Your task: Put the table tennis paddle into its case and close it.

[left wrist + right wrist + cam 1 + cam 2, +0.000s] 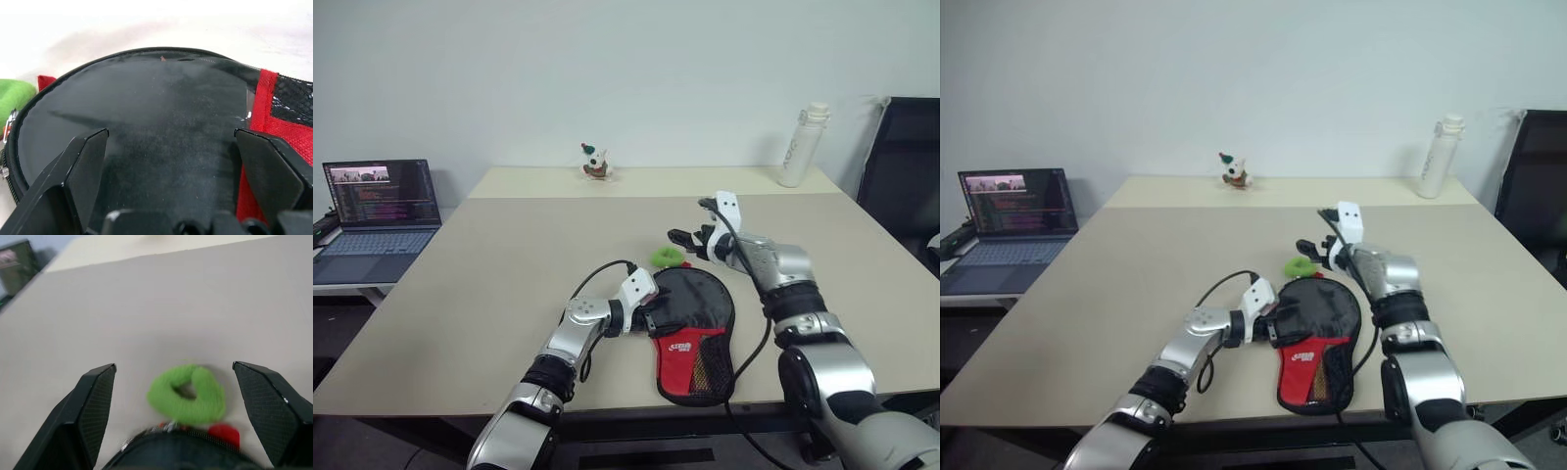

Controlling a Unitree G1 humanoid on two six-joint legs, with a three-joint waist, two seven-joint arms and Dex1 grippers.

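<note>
At frame centre, the open left gripper (pixel 651 315) braces the case (pixel 697 338) on the tabletop (pixel 489 284); the right gripper (pixel 690 242), open and empty, hovers above its zipper end.

White lettering on the case's (pixel 690 338) red panel, too small to read.

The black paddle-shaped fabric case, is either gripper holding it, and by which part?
Neither. The left gripper stands open over the case's round end, and the right gripper is open above the green ring.
</note>
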